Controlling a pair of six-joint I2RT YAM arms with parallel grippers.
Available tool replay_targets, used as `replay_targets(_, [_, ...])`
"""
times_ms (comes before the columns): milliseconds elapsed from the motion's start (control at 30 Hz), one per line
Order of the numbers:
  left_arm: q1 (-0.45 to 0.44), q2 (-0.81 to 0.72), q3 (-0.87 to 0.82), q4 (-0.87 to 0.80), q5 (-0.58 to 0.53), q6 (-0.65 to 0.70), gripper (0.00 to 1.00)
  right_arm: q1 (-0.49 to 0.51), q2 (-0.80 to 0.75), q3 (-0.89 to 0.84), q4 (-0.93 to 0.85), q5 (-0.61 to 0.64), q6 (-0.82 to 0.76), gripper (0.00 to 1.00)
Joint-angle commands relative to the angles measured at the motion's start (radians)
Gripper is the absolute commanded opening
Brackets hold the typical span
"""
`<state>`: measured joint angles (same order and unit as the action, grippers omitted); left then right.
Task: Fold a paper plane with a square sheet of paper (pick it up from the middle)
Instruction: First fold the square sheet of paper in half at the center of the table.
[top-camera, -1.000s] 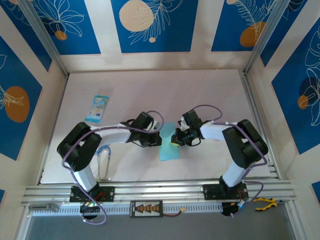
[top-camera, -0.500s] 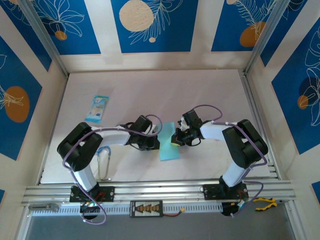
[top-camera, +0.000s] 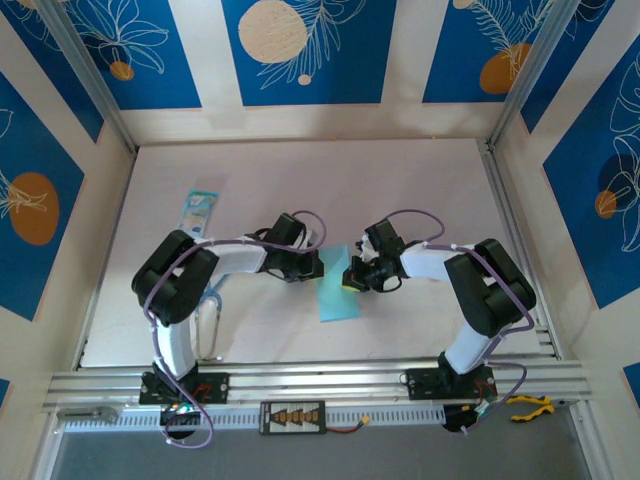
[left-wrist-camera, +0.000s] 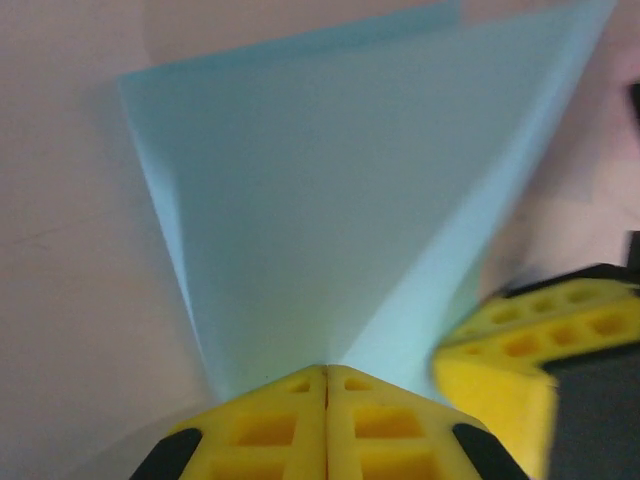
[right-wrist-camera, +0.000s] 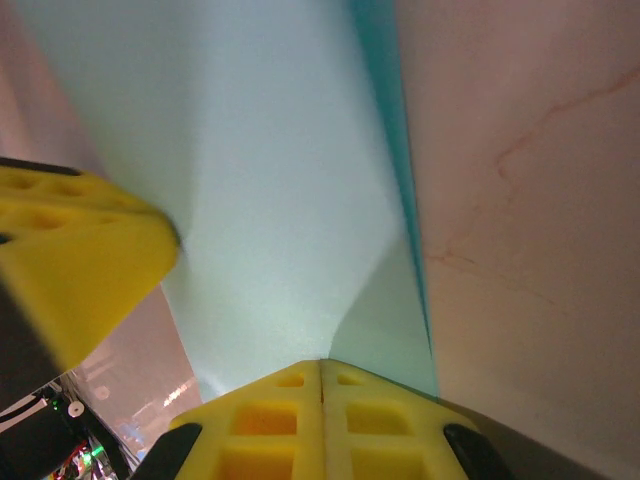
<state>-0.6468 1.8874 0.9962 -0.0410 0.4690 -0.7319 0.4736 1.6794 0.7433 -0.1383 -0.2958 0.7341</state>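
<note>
Pale tabletop lies below. Both the left gripper and the right gripper pinch the light-blue sheet of paper, which spreads directly ahead of their tips, between them. It seems light, floppy and easily torn, so gentle edge grips suit it.

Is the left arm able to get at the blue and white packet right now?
Probably not as things stand. The packet lies close by with nothing in the way, but the left claw is shut on the light-blue paper and would have to let go first.
</note>
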Motion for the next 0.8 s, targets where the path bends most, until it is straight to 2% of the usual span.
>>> replay_targets(0, [0.013,0.026,-0.020,-0.016,-0.013,-0.005,0.07,-0.003,0.046,-0.042,-0.129,0.084,0.001,0.00])
replay_targets(133, [0.017,0.011,-0.036,-0.027,-0.021,-0.016,0.07,-0.004,0.045,-0.044,-0.129,0.084,0.001,0.00])
replay_targets(333, [0.027,-0.004,0.052,-0.081,-0.008,-0.006,0.08,-0.004,0.047,-0.041,-0.132,0.086,-0.001,0.00])
replay_targets(633, [0.056,0.067,0.110,-0.051,0.037,-0.012,0.09,-0.004,0.048,-0.041,-0.130,0.085,0.002,0.00])
replay_targets(767, [0.064,0.102,0.101,-0.064,0.015,-0.009,0.09,-0.002,0.050,-0.045,-0.122,0.084,0.007,0.00])
